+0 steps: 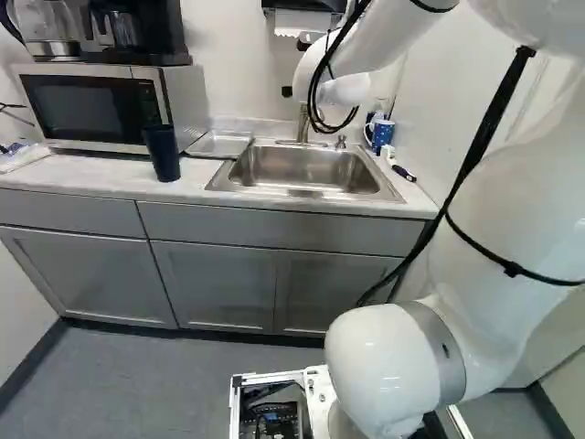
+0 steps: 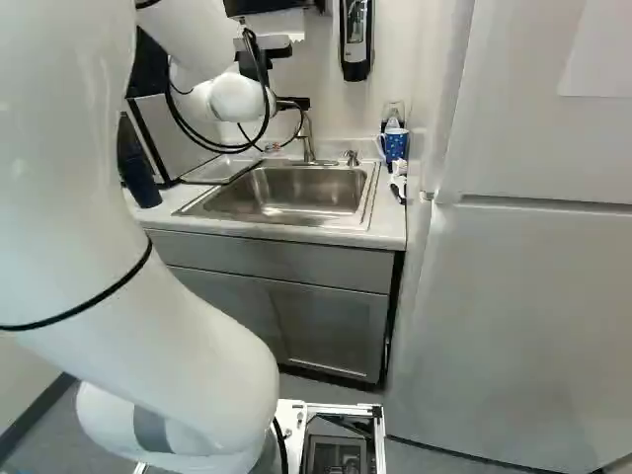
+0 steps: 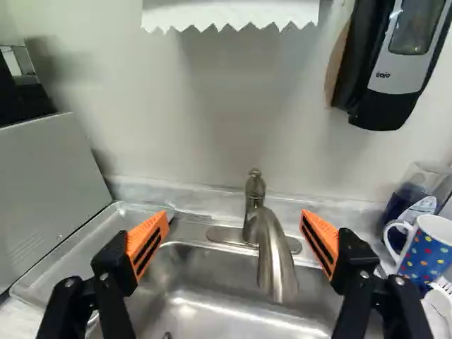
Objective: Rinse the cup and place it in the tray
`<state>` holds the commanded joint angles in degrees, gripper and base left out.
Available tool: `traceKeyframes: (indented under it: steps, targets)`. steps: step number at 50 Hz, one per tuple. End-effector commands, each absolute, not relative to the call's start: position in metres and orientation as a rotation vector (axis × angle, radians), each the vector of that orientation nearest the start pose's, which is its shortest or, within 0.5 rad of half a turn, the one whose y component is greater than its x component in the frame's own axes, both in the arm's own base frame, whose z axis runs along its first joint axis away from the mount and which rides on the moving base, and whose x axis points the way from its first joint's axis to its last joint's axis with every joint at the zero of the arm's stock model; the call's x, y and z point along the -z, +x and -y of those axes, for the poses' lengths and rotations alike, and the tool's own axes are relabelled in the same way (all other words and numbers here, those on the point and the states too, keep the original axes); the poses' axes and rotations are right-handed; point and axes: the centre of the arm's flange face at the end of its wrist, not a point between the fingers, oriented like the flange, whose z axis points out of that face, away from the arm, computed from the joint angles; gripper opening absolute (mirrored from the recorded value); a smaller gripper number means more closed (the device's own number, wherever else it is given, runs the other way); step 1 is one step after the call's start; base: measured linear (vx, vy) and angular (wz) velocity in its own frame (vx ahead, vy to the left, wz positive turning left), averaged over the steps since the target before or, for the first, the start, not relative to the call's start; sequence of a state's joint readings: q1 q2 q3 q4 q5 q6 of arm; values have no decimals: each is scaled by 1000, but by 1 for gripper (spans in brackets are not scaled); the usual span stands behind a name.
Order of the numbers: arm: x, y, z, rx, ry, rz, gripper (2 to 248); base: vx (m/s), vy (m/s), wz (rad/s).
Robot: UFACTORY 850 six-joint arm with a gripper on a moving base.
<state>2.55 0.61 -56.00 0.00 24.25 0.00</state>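
Note:
My gripper (image 2: 294,103) is over the sink's back left side in the right base view, partly hidden by the wrist. In the wrist view the gripper (image 3: 235,215) stands wide open, nothing held, with the faucet (image 3: 272,258) ahead, nearer one finger. A dark blue cup (image 1: 162,153) stands upright on the counter before the microwave in the left base view, outside the wrist view. The shallow tray (image 1: 219,144) lies between microwave and sink; in the wrist view the tray (image 3: 92,240) is beyond the other finger. The steel sink (image 1: 297,170) holds nothing visible.
A dotted blue mug (image 3: 426,247) stands right of the sink in the base views, beside a clear container (image 3: 417,185). A soap dispenser (image 2: 355,39) and paper towels (image 3: 229,13) hang on the wall. The microwave (image 1: 91,105) is at left; a tall white fridge (image 2: 523,296) at right.

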Motion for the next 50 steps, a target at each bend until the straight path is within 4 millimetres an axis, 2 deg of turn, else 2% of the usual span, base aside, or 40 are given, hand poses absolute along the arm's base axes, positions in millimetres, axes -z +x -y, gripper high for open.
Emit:
traceKeyframes:
  steps: [50]
  targets:
    - [-617, 624, -46, 1903, -2440, 90, 247, 0, 0, 0]
